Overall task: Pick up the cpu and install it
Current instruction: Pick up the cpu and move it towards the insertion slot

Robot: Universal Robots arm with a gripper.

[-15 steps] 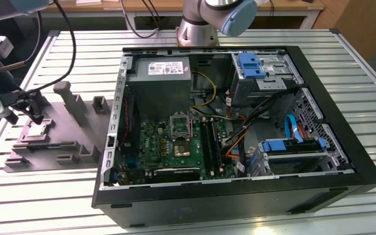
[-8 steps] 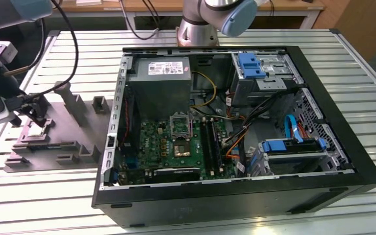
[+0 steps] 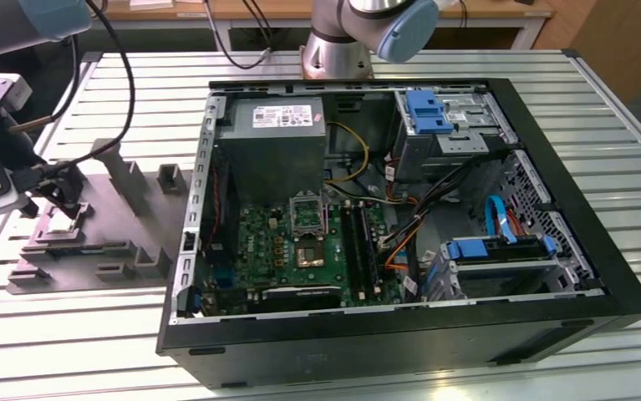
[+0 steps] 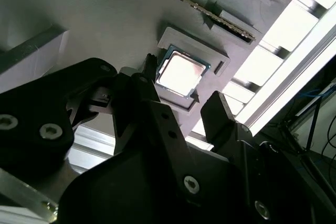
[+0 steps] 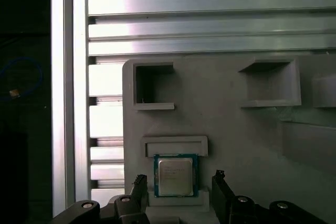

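Fixture (image 5: 236,129) w/ cpu (image 5: 176,176) — end effector (image 5: 179,178) above

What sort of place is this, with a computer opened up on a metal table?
Probably a robotics lab bench for practising computer assembly: a robot arm stands on the slatted metal table by the open computer case, and a gripper sits over a cpu in a grey fixture.

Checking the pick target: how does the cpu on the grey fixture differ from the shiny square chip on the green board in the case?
The cpu lies in a pocket of the grey fixture, outside the case; the shiny chip sits on the green board inside it. The open claw straddles the cpu; the shiny chip has no claw by it. Both are flat, square and metal-topped.
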